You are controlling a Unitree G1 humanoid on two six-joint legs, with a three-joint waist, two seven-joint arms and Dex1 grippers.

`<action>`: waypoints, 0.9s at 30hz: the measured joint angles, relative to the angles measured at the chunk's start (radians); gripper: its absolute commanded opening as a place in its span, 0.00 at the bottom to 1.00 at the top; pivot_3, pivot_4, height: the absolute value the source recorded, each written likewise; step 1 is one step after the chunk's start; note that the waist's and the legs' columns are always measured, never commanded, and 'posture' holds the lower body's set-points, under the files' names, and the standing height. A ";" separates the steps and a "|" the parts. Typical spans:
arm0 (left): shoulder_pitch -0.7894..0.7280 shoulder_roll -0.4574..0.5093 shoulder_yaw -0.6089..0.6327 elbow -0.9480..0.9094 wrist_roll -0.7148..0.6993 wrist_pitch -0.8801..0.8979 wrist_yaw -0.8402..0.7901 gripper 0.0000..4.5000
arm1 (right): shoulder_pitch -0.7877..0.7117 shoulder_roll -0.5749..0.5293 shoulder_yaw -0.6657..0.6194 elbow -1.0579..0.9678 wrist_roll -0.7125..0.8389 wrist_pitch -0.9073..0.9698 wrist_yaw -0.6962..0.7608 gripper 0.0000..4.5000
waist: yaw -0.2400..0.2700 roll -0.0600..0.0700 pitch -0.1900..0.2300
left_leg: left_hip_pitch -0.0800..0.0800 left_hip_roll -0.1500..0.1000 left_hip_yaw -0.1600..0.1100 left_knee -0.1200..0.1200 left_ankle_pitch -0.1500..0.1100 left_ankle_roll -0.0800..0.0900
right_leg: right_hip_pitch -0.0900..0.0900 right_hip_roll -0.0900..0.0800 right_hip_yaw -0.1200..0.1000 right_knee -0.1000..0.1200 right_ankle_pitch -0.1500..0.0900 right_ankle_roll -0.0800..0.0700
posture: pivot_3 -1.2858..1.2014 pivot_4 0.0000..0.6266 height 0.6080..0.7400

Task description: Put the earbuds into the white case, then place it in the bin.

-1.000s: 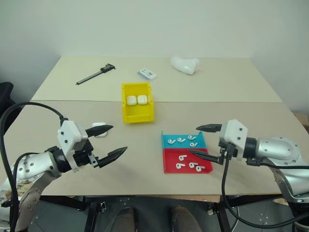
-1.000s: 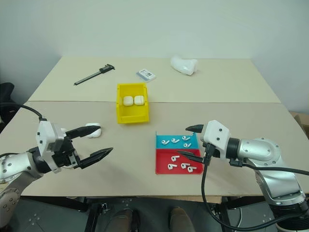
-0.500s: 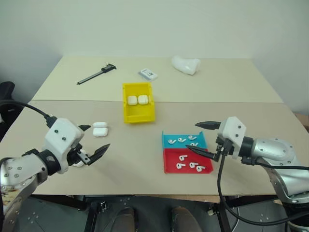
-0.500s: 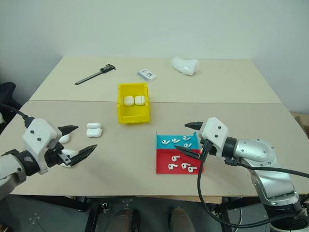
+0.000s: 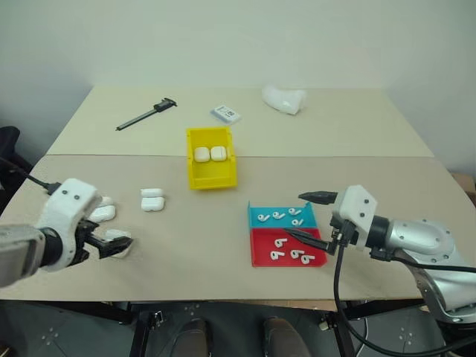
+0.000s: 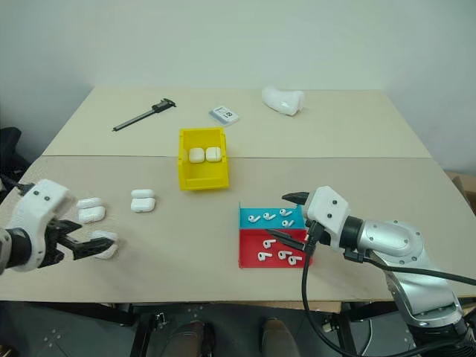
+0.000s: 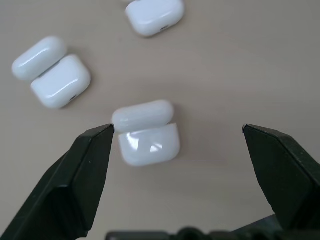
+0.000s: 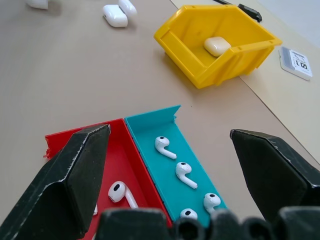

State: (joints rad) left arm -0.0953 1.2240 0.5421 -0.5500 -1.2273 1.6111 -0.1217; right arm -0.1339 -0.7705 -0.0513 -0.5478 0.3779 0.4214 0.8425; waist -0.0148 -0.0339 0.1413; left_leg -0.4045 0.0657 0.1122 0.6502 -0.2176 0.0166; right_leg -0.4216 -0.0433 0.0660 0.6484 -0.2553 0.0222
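Near the table's left front lies a white case (image 7: 148, 134) with its lid flipped open. My left gripper (image 7: 177, 130) points down over it, open, with one fingertip (image 7: 100, 142) close beside the lid. Two more white cases (image 5: 152, 199) (image 5: 102, 213) lie further back on the table. The yellow bin (image 5: 212, 177) at the centre holds two cases. Several earbuds (image 5: 279, 216) lie in a blue tray (image 5: 256, 217) and a red tray (image 5: 262, 253). My right gripper (image 5: 297, 216) hovers open over those trays, holding nothing.
A black caliper (image 5: 146, 114), a small labelled white card (image 5: 226, 114) and a lumpy white object (image 5: 284, 99) lie on the far half of the table. A seam (image 5: 335, 157) runs across the table under the bin.
My left arm swung left and tipped its gripper downward over the case at the left front. The right gripper stayed over the trays.
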 measured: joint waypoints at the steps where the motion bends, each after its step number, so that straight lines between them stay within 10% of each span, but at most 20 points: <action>1: 0.003 0.031 -0.023 0.026 -0.037 0.000 0.033 1.00 | 0.000 0.000 0.000 -0.004 0.001 0.003 -0.001 0.99 | 0.000 0.000 0.000 | 0.000 0.000 0.000 0.000 0.000 0.000 | 0.000 -0.001 0.000 0.000 0.000 0.000 | 0.52 0.24 1.00; 27: -0.334 -0.140 -0.489 0.442 -0.125 0.000 0.427 1.00 | 0.060 -0.036 -0.060 -0.111 0.077 0.114 -0.020 0.99 | 0.004 -0.001 0.000 | 0.000 -0.001 0.000 -0.001 0.001 -0.001 | 0.000 -0.001 0.000 0.000 0.000 -0.001 | 0.52 0.24 1.00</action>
State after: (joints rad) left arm -0.4295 1.0836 0.0530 -0.1083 -1.3519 1.6112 0.3056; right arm -0.0743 -0.8068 -0.1117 -0.6592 0.4546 0.5355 0.8223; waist -0.0104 -0.0352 0.1416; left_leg -0.4050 0.0645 0.1127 0.6494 -0.2171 0.0156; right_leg -0.4219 -0.0438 0.0655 0.6486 -0.2549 0.0214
